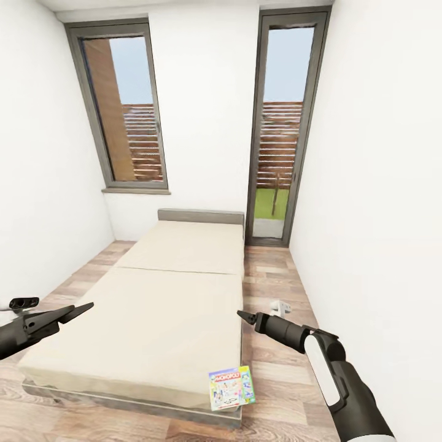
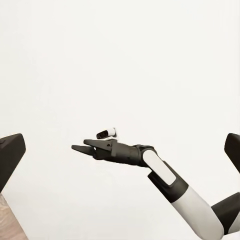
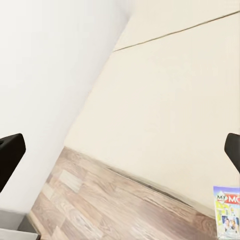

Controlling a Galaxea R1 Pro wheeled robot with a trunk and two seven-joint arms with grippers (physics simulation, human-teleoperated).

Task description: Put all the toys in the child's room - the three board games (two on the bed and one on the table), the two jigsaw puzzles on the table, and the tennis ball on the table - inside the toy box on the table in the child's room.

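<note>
Status at the large low beige-covered bed [image 1: 166,307] — collection outstanding.
My left gripper [image 1: 78,310] and right gripper [image 1: 245,318] look open, empty; flat green-edged Monopoly game box [image 1: 231,387] lies unretrieved on bed's near corner.

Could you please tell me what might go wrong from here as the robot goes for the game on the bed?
1. The Monopoly box lies at the very corner of the bed, partly over the edge; a nudge from the right claw might tip it onto the wood floor.
2. The box lies flat, so the claw may struggle to get a finger under it.
3. The left claw hangs near the left side of the bed, probably too far to help.
</note>
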